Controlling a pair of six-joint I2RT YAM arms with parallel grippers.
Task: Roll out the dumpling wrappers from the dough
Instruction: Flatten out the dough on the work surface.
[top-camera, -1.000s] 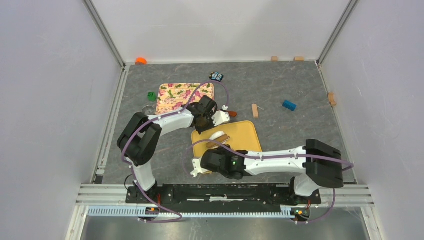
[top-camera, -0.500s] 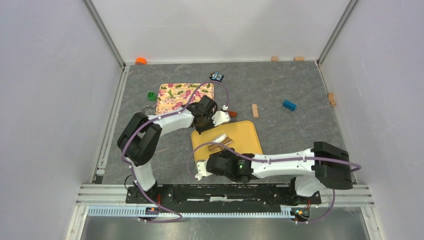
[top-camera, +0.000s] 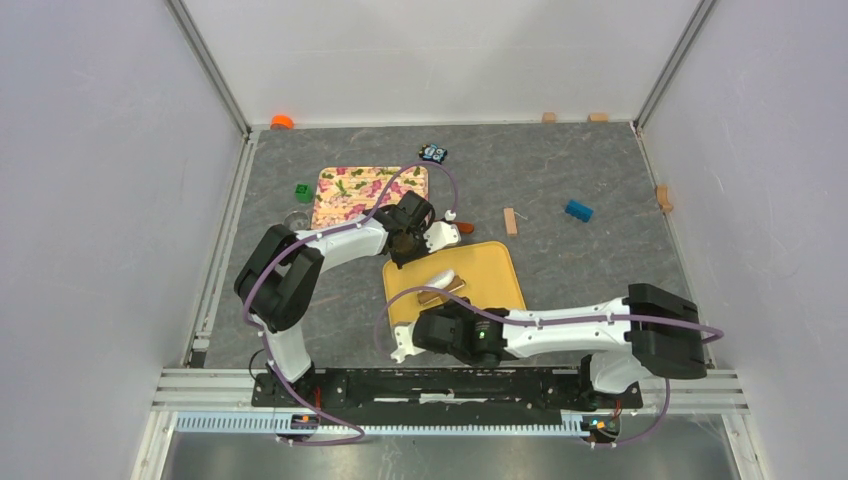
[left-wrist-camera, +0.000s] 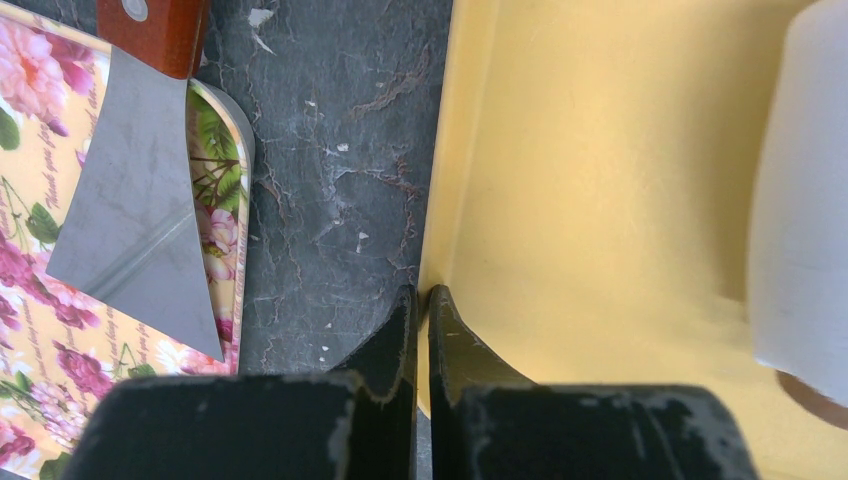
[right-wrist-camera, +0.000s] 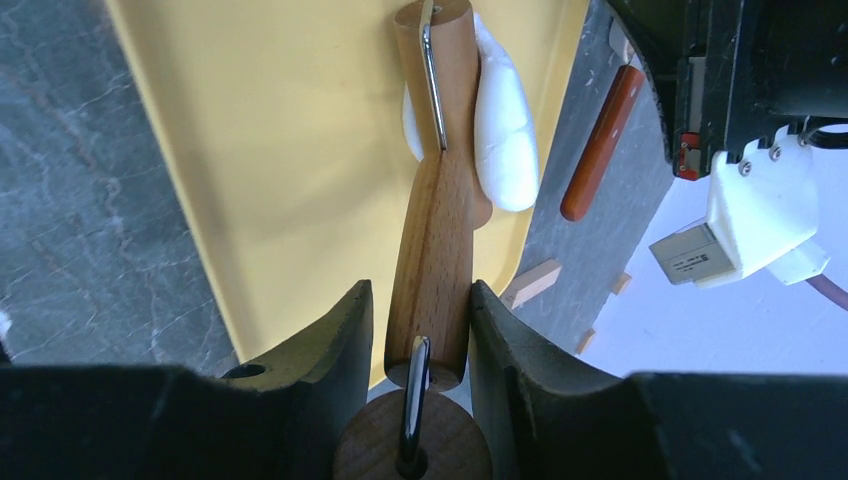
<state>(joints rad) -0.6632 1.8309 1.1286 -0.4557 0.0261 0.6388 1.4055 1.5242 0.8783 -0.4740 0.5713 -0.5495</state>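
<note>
On the yellow board (top-camera: 490, 265), left of its middle, the dough (top-camera: 441, 276) is found as 1 elongated white lump, not yet flattened. No finished dumpling wrappers are seen. The rolling pin (right-wrist-camera: 432, 230) is laid across the dough and touches it, so the lump shows on both sides of the wood.

The dough is judged soft, light and tacky. It should be shaped by pressure only. If lifted, it should be taken at its thick middle, since a thin end is expected to stretch or tear. The pin is judged stiff and smooth.

The right gripper (right-wrist-camera: 420, 300) is clamped on the pin's near handle, over the middle of the board. The left gripper (left-wrist-camera: 418, 312) is pressed together with nothing seen between its fingers, tips at the board's left rim. Whether the rim is being held down cannot be told.

Beyond the board's far-left corner, a floral board (top-camera: 350, 190) carries the blade of a scraper (left-wrist-camera: 135, 215). The yellow board rests on a grey stone-patterned table (top-camera: 590, 270), enclosed by 3 pale walls (top-camera: 440, 60). A wooden block (top-camera: 510, 221) lies just beyond the far edge, and a blue block (top-camera: 578, 210) lies farther right.
</note>
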